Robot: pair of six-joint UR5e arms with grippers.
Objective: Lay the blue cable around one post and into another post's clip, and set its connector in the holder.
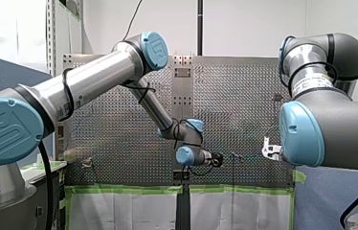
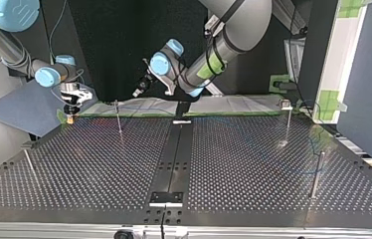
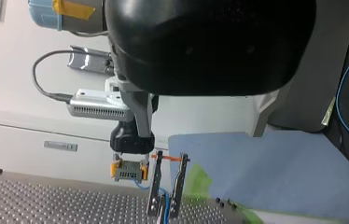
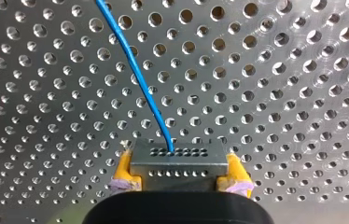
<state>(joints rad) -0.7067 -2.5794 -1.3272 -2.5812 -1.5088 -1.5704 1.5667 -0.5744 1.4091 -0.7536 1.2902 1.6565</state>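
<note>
Right wrist view: my right pincer (image 4: pixel 178 173) pinches the connector (image 4: pixel 177 158) by its ends, close over the table (image 4: pixel 284 93), leaving the blue cable (image 4: pixel 135 74) free to trail ahead. My left pincer (image 3: pixel 163 213) is spread and empty, probably to guide the cable toward a post (image 2: pixel 119 118).

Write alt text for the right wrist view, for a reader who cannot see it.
My right gripper holds a small metal connector clamped between its yellow pads. A blue cable leaves one of the holes in the connector's face and runs away across the perforated table, which fills the rest of the view.
</note>
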